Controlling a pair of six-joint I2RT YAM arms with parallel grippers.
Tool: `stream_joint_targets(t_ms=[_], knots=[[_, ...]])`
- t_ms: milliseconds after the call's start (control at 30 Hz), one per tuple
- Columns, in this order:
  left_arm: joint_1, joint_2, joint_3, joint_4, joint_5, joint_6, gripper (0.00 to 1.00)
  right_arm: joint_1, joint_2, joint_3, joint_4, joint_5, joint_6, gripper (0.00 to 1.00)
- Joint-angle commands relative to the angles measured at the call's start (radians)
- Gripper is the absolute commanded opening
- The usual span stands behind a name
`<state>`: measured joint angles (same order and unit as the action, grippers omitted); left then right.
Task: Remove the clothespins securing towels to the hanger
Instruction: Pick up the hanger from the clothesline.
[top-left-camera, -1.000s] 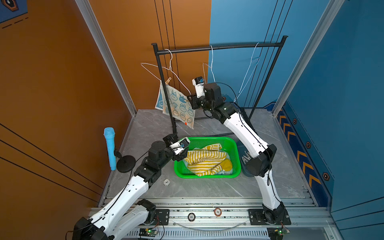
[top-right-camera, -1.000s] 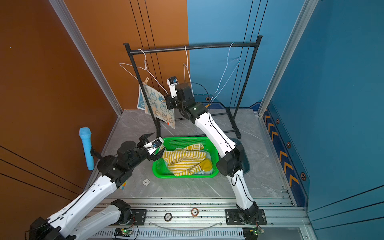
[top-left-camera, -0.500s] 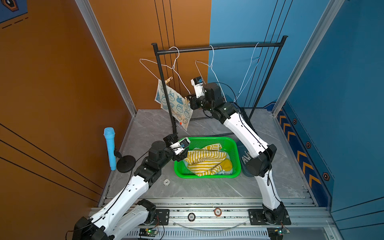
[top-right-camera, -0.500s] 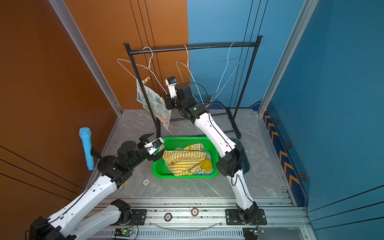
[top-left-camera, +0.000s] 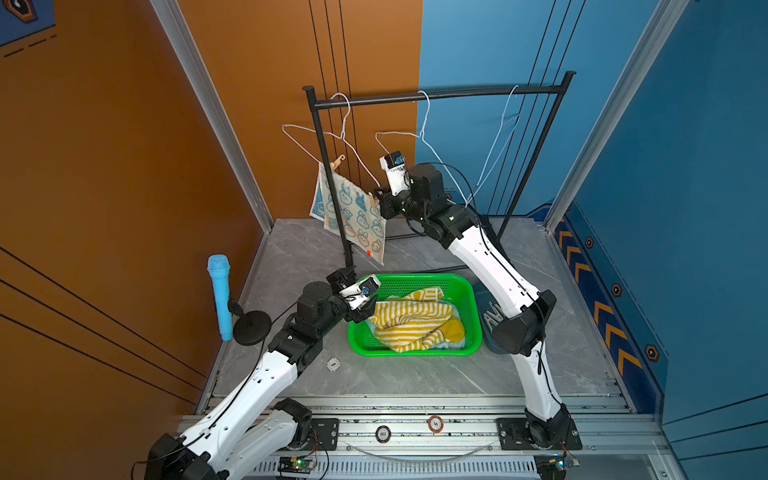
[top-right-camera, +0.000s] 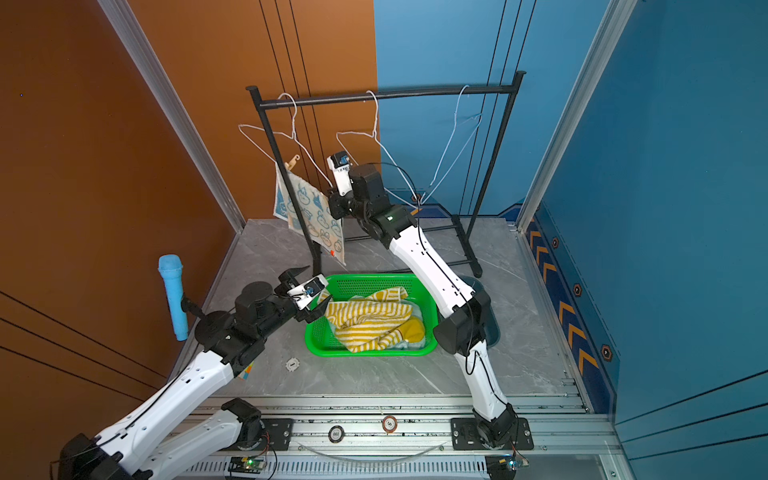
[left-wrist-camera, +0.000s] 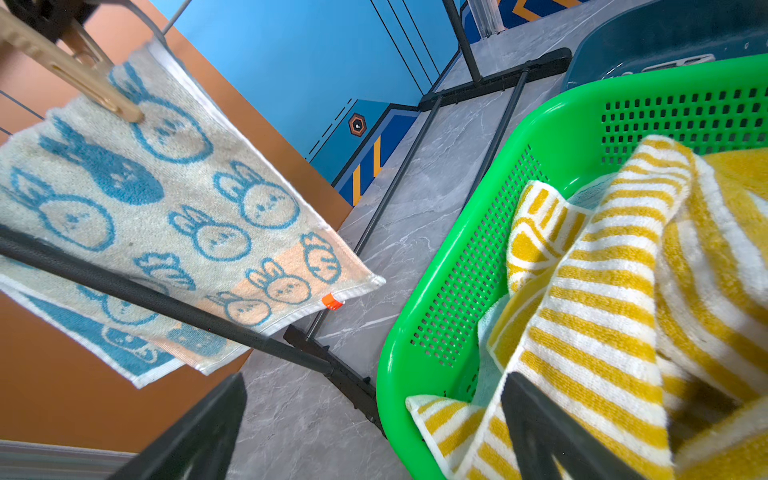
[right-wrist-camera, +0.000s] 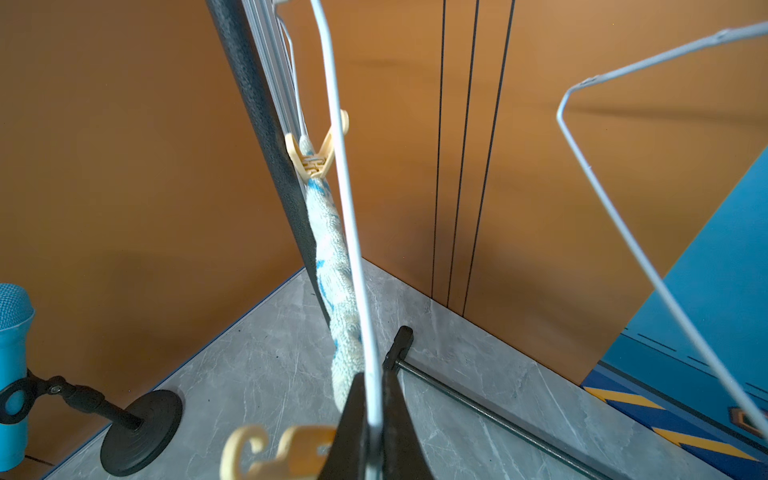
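A cream towel with blue bunnies (top-left-camera: 357, 212) (top-right-camera: 316, 216) hangs from a white wire hanger (top-left-camera: 316, 141) on the rack. Two tan clothespins pin it. One sits at its upper corner (top-left-camera: 337, 162) (right-wrist-camera: 316, 149). The other is at the other upper corner (top-left-camera: 372, 198) (left-wrist-camera: 70, 70) (right-wrist-camera: 274, 453), right beside my right gripper (top-left-camera: 380, 203) (right-wrist-camera: 372, 415). That gripper is shut on the hanger's wire (right-wrist-camera: 340, 166), not on the pin. My left gripper (top-left-camera: 354, 296) (left-wrist-camera: 374, 415) stands open over the rim of the green basket (top-left-camera: 415, 353). A yellow striped towel (top-left-camera: 411, 320) lies in the basket.
The black rack (top-left-camera: 436, 94) also carries two bare wire hangers (top-left-camera: 415, 137) (top-left-camera: 498, 137). One of the rack's posts (top-left-camera: 332, 199) crosses in front of the bunny towel. A blue microphone on a stand (top-left-camera: 219, 295) is at the left. A dark blue bin (top-left-camera: 486, 307) is to the right of the basket.
My right gripper has closed on the hanger wire. The hanger and bunny towel swung left, then back. The left arm has not moved.
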<state>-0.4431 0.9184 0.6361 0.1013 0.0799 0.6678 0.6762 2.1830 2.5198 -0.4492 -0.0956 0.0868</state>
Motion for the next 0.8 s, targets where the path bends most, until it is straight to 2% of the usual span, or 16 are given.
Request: stream_joint_targets(t_ms=[0,200,533,767], knots=[[0.011,-0.01,0.025,-0.008,0.025,-0.018,0.97,0.002,-0.091,0.015,0.055,0.048,-0.033,0.0],[0.011,-0.01,0.025,-0.009,0.024,-0.018,0.98,0.0,-0.139,0.008,0.065,0.069,-0.054,0.0],[0.012,-0.013,0.024,-0.008,0.024,-0.019,0.98,0.0,-0.235,-0.108,0.102,0.11,-0.077,0.0],[0.013,-0.025,0.025,-0.009,0.017,-0.018,0.98,0.003,-0.343,-0.26,0.125,0.117,-0.098,0.0]])
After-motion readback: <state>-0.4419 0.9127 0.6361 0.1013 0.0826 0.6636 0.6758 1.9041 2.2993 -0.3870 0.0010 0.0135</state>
